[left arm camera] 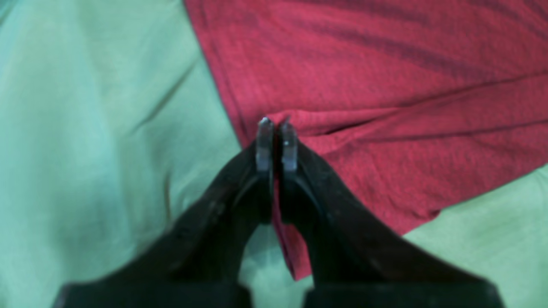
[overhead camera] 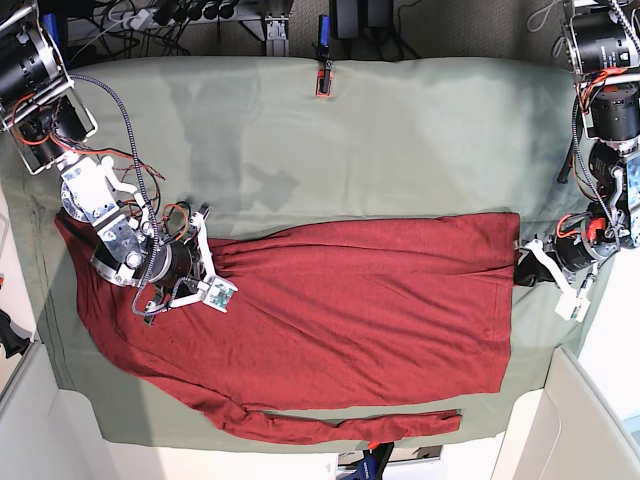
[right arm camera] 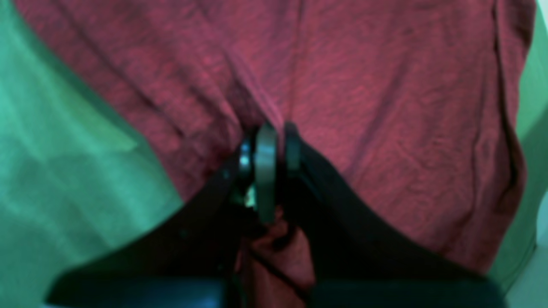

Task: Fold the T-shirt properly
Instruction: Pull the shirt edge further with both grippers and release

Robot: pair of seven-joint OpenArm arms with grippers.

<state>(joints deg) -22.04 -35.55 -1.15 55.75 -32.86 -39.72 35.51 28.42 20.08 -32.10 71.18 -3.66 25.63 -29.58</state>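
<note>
The dark red T-shirt [overhead camera: 350, 310] lies spread across the pale green table cloth [overhead camera: 400, 140], with one long sleeve [overhead camera: 350, 425] stretched along the front edge. My left gripper [overhead camera: 520, 267] is at the shirt's right edge in the base view. In the left wrist view this gripper [left arm camera: 277, 125] is shut on a fold of the T-shirt [left arm camera: 385, 85], and red cloth shows between its fingers. My right gripper [overhead camera: 205, 245] sits at the shirt's upper left edge. In the right wrist view it [right arm camera: 274, 128] is shut on bunched fabric of the T-shirt [right arm camera: 385, 107].
A small red and black clamp [overhead camera: 322, 75] sits at the cloth's back edge. Cables and power strips [overhead camera: 170, 15] run behind the table. White panels [overhead camera: 560, 420] stand at the front corners. Bare green cloth stretches behind the shirt.
</note>
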